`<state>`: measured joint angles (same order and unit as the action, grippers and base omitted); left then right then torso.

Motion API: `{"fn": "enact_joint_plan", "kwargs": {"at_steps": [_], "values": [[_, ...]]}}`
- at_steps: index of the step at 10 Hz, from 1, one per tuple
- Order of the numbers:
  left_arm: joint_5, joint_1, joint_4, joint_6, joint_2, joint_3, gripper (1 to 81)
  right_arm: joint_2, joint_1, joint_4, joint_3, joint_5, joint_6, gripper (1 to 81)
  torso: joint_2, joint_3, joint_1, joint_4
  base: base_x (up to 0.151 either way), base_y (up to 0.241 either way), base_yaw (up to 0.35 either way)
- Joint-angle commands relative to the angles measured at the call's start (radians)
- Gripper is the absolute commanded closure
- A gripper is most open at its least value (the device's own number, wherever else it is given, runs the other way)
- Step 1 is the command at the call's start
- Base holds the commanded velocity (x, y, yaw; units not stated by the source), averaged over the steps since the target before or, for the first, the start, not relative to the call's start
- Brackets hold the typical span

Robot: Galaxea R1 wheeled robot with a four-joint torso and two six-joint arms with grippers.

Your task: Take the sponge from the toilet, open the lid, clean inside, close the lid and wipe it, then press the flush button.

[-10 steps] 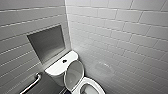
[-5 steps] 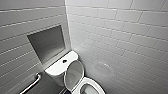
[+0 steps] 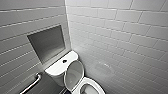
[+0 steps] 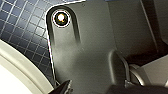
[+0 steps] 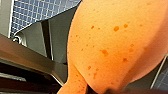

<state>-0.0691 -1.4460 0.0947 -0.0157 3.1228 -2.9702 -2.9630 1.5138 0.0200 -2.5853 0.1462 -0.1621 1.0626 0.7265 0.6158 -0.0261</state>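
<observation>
Nothing was seen to have shifted against the earlier frames. In the head view the toilet (image 3: 97, 86) sat in the same corner of the tiled walls. The lid (image 3: 73, 75) stood raised against the cistern (image 3: 56, 67), its concave underside facing out over the open bowl (image 3: 88, 90).

The sponge (image 5: 112, 45) lay directly at the right gripper (image 5: 100, 91), touching it. Its waist was pinched narrow there, so the jaws were judged clamped on it, with the sponge's long axis running out away from that hand.

The left gripper was wide open. A white curved rim (image 4: 15, 70), probably the bowl's, lay close beside the left hand over dark tiled floor (image 4: 22, 27).

The coming move turned on the bowl's bearing from the sponge-carrying right hand, which these views did not fix. With the lid up, cleaning inside was judged the step in hand.
</observation>
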Motion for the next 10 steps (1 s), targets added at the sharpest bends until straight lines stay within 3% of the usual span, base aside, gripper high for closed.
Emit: {"fn": "enact_joint_plan", "kwargs": {"at_steps": [1,8,10], "values": [[0.069,0.018,-0.013,-0.013,0.014,0.003,1.0,0.003,0.004,0.014,0.002,-0.062,0.004,81.1,0.000,0.000,0.000,0.000,0.000,0.000,0.000],[0.068,0.017,-0.021,-0.015,0.007,0.003,1.0,-0.001,-0.003,0.034,-0.002,-0.062,0.003,81.1,0.000,0.000,-0.001,0.000,0.000,0.000,0.000],[0.068,0.017,-0.021,-0.015,0.007,0.003,1.0,-0.001,-0.005,0.034,-0.002,-0.062,0.003,81.1,0.001,-0.001,-0.002,0.000,0.075,0.000,0.000]]}}
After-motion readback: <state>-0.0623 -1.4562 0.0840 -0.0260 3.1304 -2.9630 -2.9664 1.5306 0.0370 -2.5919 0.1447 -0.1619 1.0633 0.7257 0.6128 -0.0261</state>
